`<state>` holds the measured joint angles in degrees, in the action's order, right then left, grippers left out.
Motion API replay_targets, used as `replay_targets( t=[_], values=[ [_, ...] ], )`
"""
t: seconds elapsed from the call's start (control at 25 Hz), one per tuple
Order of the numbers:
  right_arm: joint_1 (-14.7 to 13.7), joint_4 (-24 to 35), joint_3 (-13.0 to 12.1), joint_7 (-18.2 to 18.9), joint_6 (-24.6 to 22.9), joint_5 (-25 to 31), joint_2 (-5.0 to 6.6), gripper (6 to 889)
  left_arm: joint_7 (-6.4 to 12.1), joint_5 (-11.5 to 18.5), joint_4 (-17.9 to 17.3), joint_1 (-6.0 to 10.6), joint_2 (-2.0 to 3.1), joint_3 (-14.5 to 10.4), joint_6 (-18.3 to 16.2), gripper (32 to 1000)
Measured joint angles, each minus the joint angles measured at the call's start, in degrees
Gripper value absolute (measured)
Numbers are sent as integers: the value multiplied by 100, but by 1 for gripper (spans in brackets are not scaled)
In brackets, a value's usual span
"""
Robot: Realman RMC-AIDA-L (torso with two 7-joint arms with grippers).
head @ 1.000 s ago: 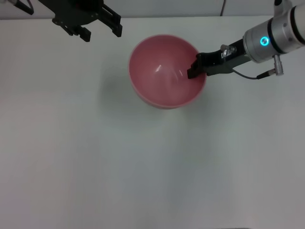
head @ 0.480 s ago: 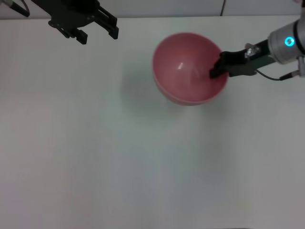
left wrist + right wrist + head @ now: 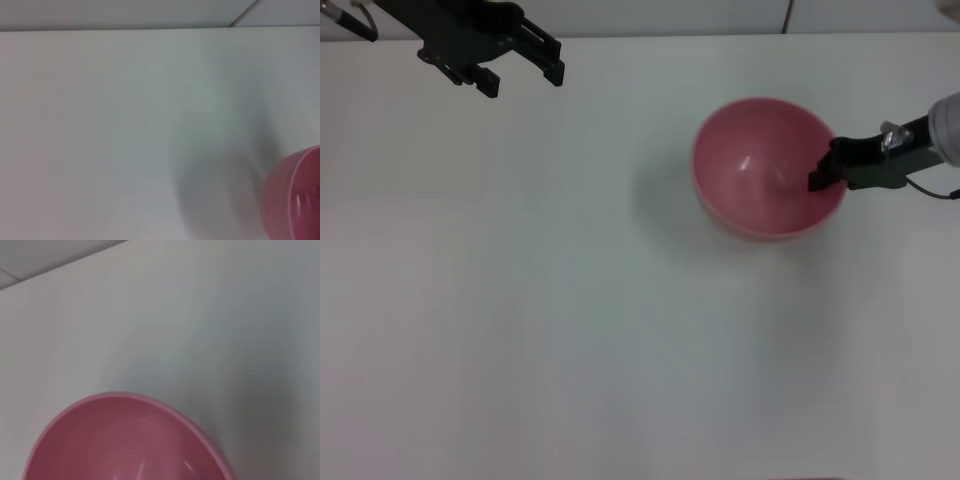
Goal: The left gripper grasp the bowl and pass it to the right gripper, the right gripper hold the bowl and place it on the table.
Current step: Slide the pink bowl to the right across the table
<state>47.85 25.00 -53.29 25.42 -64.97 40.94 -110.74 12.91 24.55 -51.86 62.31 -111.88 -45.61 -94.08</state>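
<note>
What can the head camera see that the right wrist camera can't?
Only the head view shows both claws: the left gripper up at the table's far left corner, holding nothing, and the right gripper clamped on the rim of the bowl at the robot's right side. It also shows the whole bowl and its soft shadow to the left. Only the right wrist view gives a close look down over the bowl's far rim and glossy inside, with no claw in sight. Both show the pink-red bowl and the plain white table.
</note>
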Motion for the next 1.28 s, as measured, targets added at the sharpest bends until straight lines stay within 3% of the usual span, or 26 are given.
replay_targets(
  t=[0.32,1.28],
  values=[
    [-4,-375,-34,0,398,-211,-1,89,5,41,15,-17,0,0,39,863],
    [-14,-535,-8,-82,676,-465,-22,92,0,41,65,17,-17,0,162,862]
  ],
)
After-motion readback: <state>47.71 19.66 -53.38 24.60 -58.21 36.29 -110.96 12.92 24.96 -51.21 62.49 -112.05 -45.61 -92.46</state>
